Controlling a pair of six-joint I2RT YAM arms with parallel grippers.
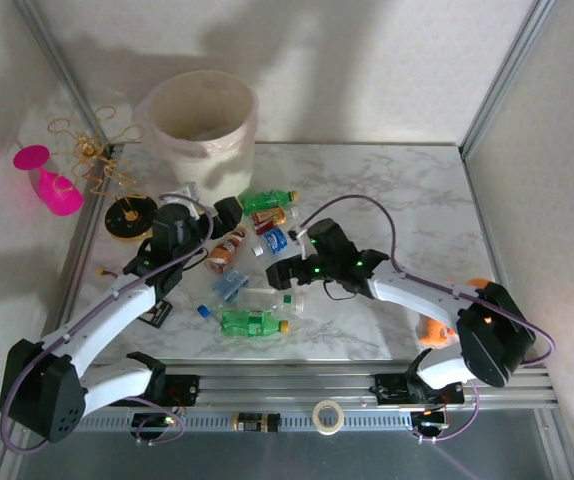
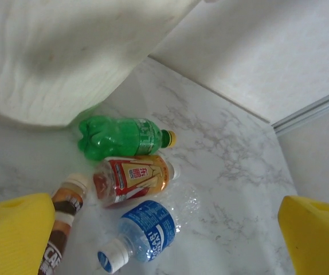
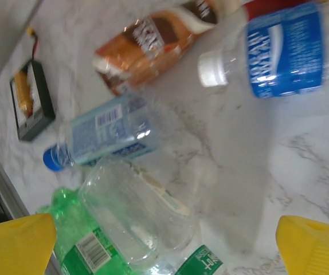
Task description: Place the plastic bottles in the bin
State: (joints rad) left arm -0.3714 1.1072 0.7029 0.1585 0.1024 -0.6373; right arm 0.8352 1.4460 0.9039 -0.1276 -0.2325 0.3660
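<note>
The cream bin [image 1: 202,120] stands at the back left, and its ribbed wall [image 2: 55,57] fills the upper left of the left wrist view. Several plastic bottles lie in a heap mid-table. My left gripper [image 1: 229,212] [image 2: 164,240] hangs open over a green bottle [image 2: 124,137], a red-labelled one [image 2: 131,177], a blue-labelled clear one [image 2: 144,229] and a brown one [image 2: 64,223]. My right gripper [image 1: 287,270] [image 3: 164,249] is open and empty above a green-labelled clear bottle [image 3: 138,209], a green bottle [image 3: 81,246], a pale-blue-labelled one [image 3: 104,134] and a copper-brown one [image 3: 147,40].
A pink wine glass [image 1: 49,180] lies outside the left rail. A gold wire tangle on a round black base [image 1: 130,215] sits left of the heap. A small black device [image 3: 32,100] lies near the left arm. An orange object [image 1: 432,330] sits by the right arm.
</note>
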